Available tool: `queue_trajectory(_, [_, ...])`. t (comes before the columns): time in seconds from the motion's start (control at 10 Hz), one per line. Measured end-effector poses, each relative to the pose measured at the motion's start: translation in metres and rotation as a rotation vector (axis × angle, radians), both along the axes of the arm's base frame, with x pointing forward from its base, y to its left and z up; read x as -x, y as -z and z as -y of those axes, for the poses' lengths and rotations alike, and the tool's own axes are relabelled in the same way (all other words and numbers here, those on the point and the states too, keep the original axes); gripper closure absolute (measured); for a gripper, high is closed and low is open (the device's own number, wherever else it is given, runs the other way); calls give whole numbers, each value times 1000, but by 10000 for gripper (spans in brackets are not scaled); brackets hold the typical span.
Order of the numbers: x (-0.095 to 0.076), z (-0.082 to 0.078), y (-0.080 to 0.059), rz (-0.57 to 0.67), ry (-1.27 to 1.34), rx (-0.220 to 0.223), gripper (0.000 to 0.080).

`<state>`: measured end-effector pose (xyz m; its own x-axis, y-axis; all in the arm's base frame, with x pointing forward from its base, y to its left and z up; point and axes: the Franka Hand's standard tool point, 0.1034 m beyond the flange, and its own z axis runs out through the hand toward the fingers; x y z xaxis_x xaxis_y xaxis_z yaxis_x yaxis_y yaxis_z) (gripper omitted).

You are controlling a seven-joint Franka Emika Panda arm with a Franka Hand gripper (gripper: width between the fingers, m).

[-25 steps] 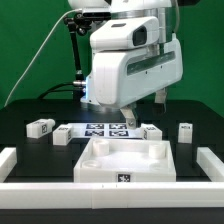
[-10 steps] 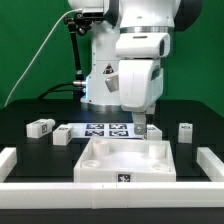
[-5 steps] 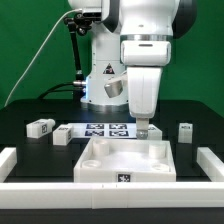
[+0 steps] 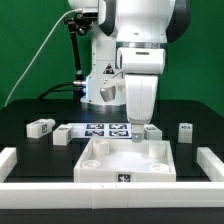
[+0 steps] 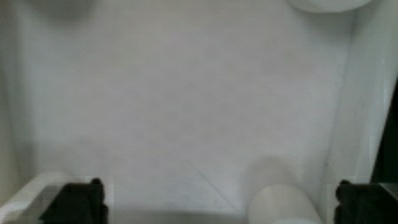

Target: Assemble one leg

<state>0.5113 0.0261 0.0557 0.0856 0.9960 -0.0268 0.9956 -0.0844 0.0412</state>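
You have four legs to count in the exterior view, all standing on the black table (image 4: 30, 108) beyond the tray (image 4: 125, 172). Two sit together at ten o'clock from the tray's middle: the first leg (image 4: 41, 127) further out, and the second leg (image 4: 62, 134) just beside the marker board (image 4: 100, 129). The third leg (image 4: 153, 131) stands at about one o'clock, just behind the tray's far rim. The fourth leg (image 4: 185, 131) stands at two o'clock, apart from the third.

There is one tray, one marker board and one gripper (image 4: 138, 134). The gripper hangs straight down with its tips at the tray's far rim, covering part of the board. The third leg is right beside it at its three o'clock — you cannot tell whether they touch. In the wrist view the two black fingers (image 5: 80, 200) stand wide apart, with the white tray surface filling the space between them and nothing clamped, so the claw is open. A blurred, rounded white shape lies between them, nearer one finger, and you cannot tell what it is.

For edges, a white frame (image 4: 8, 160) borders the table on the three sides you can see — nine, three and six o'clock of the tray. The tray's near edge lies close against the six o'clock side. Bare black table shows between tray and frame at nine and at three, and between the third and fourth legs. The twelve o'clock side is crowded with board, legs and arm.
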Motion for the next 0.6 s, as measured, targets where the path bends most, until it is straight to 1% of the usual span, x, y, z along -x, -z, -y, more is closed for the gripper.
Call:
queue_trajectory(0.1, [0,0,0,-1,0,0,150])
queue_trajectory(0.2, [4,1,3,-8,3,1,150])
queue_trajectory(0.3, [15,0,10,-4,2,-7,150])
queue_trajectory(0.4, [33,-2,17,-27,3,-9,150])
queue_trajectory(0.6, [56,-10,28,-47,4,-17,150])
